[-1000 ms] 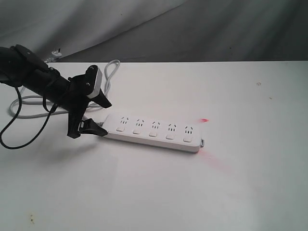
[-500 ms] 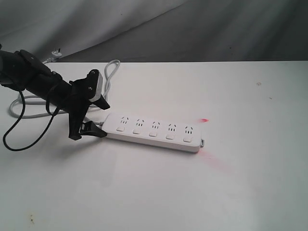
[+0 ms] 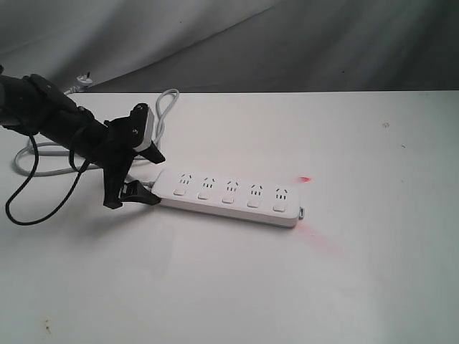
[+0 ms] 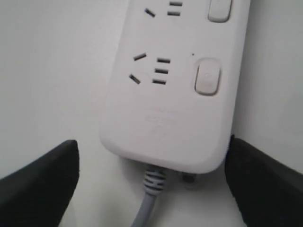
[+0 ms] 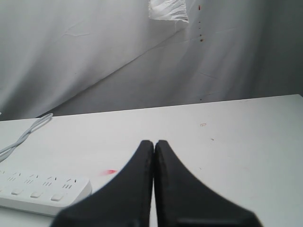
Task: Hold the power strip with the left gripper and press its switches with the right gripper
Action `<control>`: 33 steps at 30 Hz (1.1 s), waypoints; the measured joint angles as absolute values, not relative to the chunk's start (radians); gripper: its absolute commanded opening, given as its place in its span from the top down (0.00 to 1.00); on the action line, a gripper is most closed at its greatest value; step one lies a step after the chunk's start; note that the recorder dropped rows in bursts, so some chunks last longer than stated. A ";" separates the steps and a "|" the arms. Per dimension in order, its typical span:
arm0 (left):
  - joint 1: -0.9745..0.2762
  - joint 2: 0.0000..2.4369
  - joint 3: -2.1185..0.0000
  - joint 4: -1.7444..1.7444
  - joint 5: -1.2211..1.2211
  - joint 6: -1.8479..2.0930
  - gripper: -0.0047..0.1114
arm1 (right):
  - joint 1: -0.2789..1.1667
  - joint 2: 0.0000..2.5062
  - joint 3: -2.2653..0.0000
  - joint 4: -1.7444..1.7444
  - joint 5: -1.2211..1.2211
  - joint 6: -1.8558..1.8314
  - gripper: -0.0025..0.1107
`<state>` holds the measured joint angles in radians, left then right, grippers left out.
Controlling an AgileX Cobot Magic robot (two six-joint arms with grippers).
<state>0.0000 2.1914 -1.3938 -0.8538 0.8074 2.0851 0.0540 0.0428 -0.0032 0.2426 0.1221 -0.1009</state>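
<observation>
**Nearly clamped: the strip sits between open fingers**

Low over the table (image 3: 301, 287), the left gripper (image 3: 156, 179) stands wide, its two black fingers (image 4: 40, 182) straddling the cord end of the power strip (image 3: 229, 195). In the left wrist view one finger lies just beside, perhaps touching, the strip's long edge, while the other is clearly apart from it, so nothing is held yet. The right gripper (image 5: 154, 144) hangs well off to the side with its fingers pressed together on nothing, looking across at the strip from a distance.

The strip lies flat near the table's middle, sockets up, its five switches (image 3: 226, 200) in a row on the near side and its grey cord (image 3: 166, 107) trailing back towards the grey backdrop (image 3: 287, 43). A small red glow (image 3: 305, 179) marks the table beside the far end.

The step in hand looks like securing the hold. Next, the left fingers need to close across the strip's width; only then should the right come over and push down on a switch.

No writing is legible; a faint embossed mark (image 4: 161, 116) near the cord end cannot be read.
</observation>
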 measured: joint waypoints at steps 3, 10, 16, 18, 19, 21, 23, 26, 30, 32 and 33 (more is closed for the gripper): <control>0.000 2.191 -1.394 -0.854 0.813 2.080 0.28 | 0.054 0.043 -0.003 0.243 0.122 -0.101 0.98; -0.001 2.191 -1.394 -0.854 0.831 2.078 0.28 | 0.054 0.043 -0.003 0.243 0.122 -0.101 0.98; -0.027 2.204 -1.396 -0.852 0.812 2.061 0.28 | 0.054 0.043 -0.003 0.243 0.122 -0.101 0.98; -0.034 2.217 -1.396 -0.852 0.805 2.054 0.28 | 0.054 0.043 -0.003 0.243 0.122 -0.101 0.98; -0.036 2.222 -1.396 -0.852 0.805 2.045 0.28 | 0.054 0.043 -0.003 0.243 0.122 -0.101 0.98; -0.036 2.223 -1.396 -0.852 0.805 2.032 0.28 | 0.054 0.043 -0.003 0.243 0.122 -0.101 0.98; -0.036 2.223 -1.396 -0.846 0.805 2.025 0.28 | 0.054 0.043 -0.003 0.243 0.122 -0.101 0.98; -0.036 2.223 -1.398 -0.837 0.809 1.996 0.28 | 0.054 0.043 -0.003 0.243 0.122 -0.101 0.98; -0.036 2.223 -1.398 -0.828 0.837 1.961 0.28 | 0.054 0.043 -0.003 0.243 0.122 -0.101 0.98; -0.036 2.223 -1.398 -0.823 0.849 1.954 0.29 | 0.054 0.043 -0.003 0.243 0.122 -0.101 0.98; -0.036 2.223 -1.398 -0.821 0.853 1.954 0.30 | 0.054 0.043 -0.003 0.243 0.122 -0.101 0.98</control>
